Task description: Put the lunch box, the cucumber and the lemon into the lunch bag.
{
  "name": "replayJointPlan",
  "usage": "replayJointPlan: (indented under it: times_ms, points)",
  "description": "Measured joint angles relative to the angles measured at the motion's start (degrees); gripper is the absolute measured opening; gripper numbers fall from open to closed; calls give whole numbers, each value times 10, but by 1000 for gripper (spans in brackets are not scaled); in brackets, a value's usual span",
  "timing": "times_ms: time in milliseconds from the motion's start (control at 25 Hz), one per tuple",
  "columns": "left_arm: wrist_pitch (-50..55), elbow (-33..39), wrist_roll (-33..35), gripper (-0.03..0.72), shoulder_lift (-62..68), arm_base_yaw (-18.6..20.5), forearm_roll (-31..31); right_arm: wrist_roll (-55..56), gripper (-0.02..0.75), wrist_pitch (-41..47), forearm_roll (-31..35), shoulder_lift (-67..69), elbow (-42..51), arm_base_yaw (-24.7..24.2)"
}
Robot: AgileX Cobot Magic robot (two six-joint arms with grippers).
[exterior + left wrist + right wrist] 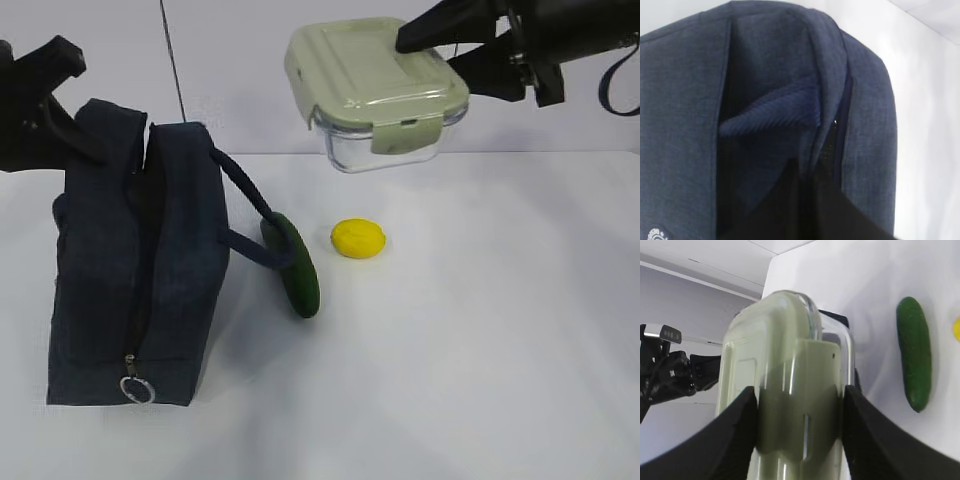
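Three things left to bag, none inside yet. Right gripper (455, 50) clamped across the lunch box (378, 95), one finger on the sage lid, the other under the clear base, box carried in the air and tilted a bit. Looks rigid and smooth, so probably slippery plastic; a grip spanning lid and base near the clip side seems the safe hold. Well below and left of that gripper, lemon (358, 238) on the table, and further left the cucumber (295, 262), leaning by the bag's loop handle. Left gripper (50, 120) pinched together on the top edge of the lunch bag (135, 280), apparently holding the soft, floppy fabric open. Zipper pull hanging low on the front.
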Motion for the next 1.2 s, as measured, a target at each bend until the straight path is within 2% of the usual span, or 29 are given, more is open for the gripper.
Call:
replayJointPlan:
  times_ms: [400, 560, 760, 1200]
  points:
    - [-19, 0, -31, -4, 0, -11, 12, 6, 395, -192, 7, 0, 5, 163]
    - [-19, 0, -36, -4, 0, -11, 21, 6, 395, -244, 13, 6, 5, 211]
    - [-19, 0, -46, -5, 0, -11, 29, 6, 395, -298, 14, 34, 5, 246]
    - [-24, 0, -48, -5, 0, -12, 31, -18, 394, -346, 21, 96, 5, 261]
